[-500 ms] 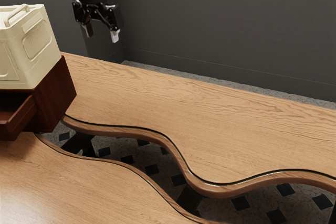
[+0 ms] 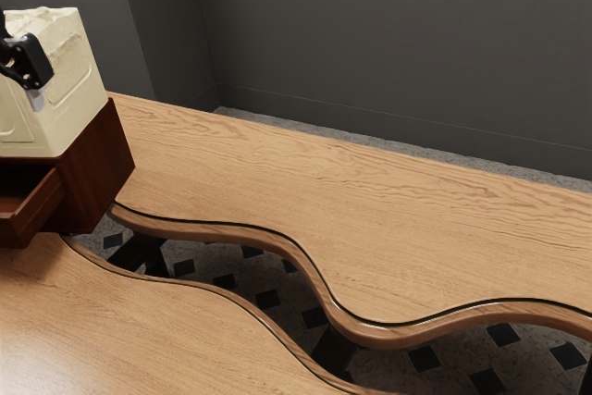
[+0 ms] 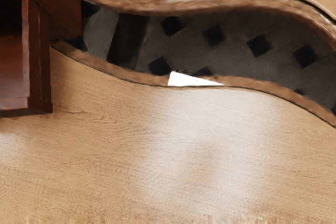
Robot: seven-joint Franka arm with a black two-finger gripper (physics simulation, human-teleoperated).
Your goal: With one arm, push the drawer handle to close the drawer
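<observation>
At exterior view's left edge: tool (image 2: pixel 30 62), before cream case (image 2: pixel 76 80); apart or together, I cannot tell.
Drawer (image 2: pixel 39 203): standing open, under case.
Tabletop (image 2: pixel 277 178): wooden, wavy-edged.

At the exterior view's left there stands a cabinet (image 2: pixel 97 164), and on its top is placed a box (image 2: pixel 79 94). From the cabinet the drawer (image 2: pixel 42 208) comes out, above the near part of the table (image 2: pixel 139 339). The far part of the table (image 2: pixel 324 191) lies on the other side of a gap, which reaches to the cabinet. In this gap one sees a table leg (image 2: pixel 139 252) and, below, the floor (image 2: pixel 245 275). Behind the table is the wall (image 2: pixel 388 43).
</observation>
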